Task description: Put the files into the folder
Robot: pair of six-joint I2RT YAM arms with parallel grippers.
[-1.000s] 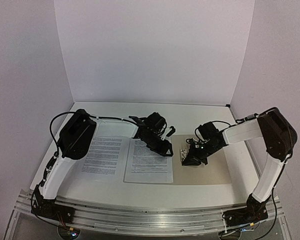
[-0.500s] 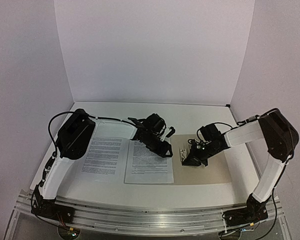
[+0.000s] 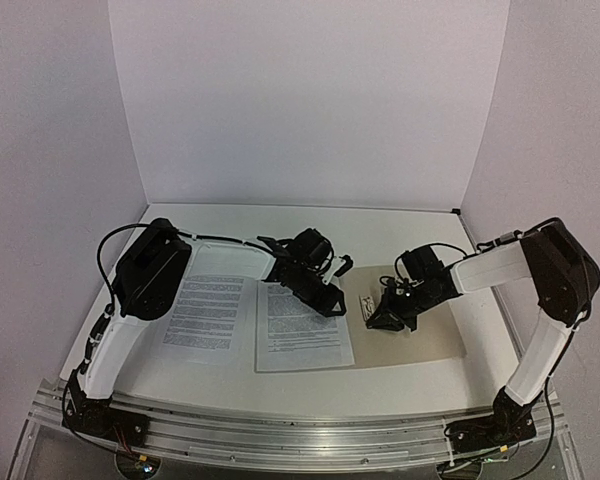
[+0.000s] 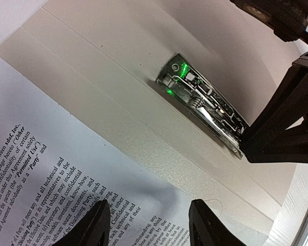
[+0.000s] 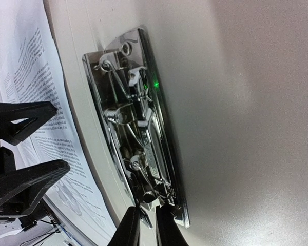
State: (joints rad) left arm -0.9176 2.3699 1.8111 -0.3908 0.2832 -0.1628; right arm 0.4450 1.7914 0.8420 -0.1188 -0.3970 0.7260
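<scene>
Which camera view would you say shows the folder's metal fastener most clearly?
The right wrist view: the metal fastener fills the frame, with its springs and lever plain. The left wrist view shows the fastener smaller and oblique; the top view shows only a small pale speck.

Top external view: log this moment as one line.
left gripper: open over right sheet | right gripper: at metal clip end, grip unclear | folder: open flat | left sheet: outside folder

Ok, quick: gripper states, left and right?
Left gripper: open over the printed sheet, holding nothing.
Right gripper: nearly closed at the end of the metal fastener; grip cannot be told.
</scene>
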